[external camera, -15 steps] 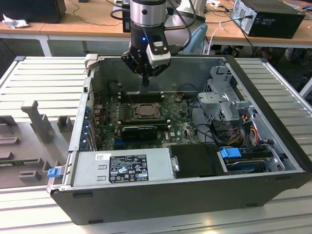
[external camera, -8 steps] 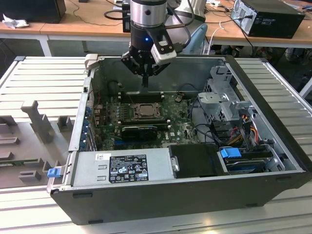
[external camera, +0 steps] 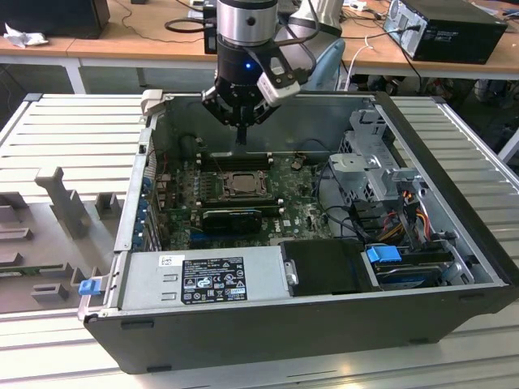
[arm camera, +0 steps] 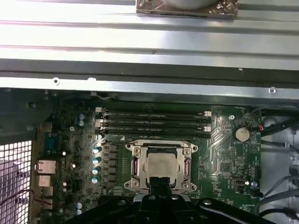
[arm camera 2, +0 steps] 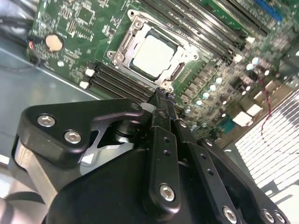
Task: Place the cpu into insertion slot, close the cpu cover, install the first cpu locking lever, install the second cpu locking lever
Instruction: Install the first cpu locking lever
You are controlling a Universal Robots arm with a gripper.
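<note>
The cpu (arm camera: 160, 164), a pale silver square, lies flat in the insertion slot (arm camera 2: 125, 43) on the green motherboard. The cpu cover (arm camera: 187, 163), a silver frame, lies down around it, and the chip's top shows through its window. In the exterior view the cpu (external camera: 242, 185) sits mid-board inside the open computer case. My gripper (external camera: 242, 138) hangs above the board right over the socket. Its two black fingers are pressed together with nothing between them. In both wrist views the gripper (arm camera 2: 162, 96) (arm camera: 161, 183) ends close to the cover's edge. I cannot make out how the locking levers stand.
Black memory slots (arm camera: 154, 122) run beside the socket. A ribbed black heatsink (external camera: 231, 219), the power supply (external camera: 203, 279), a drive cage (external camera: 373, 174) and loose cables (external camera: 405, 215) fill the case. A coin battery (arm camera: 241, 134) sits on the board. The case walls (external camera: 130, 194) ring the work area.
</note>
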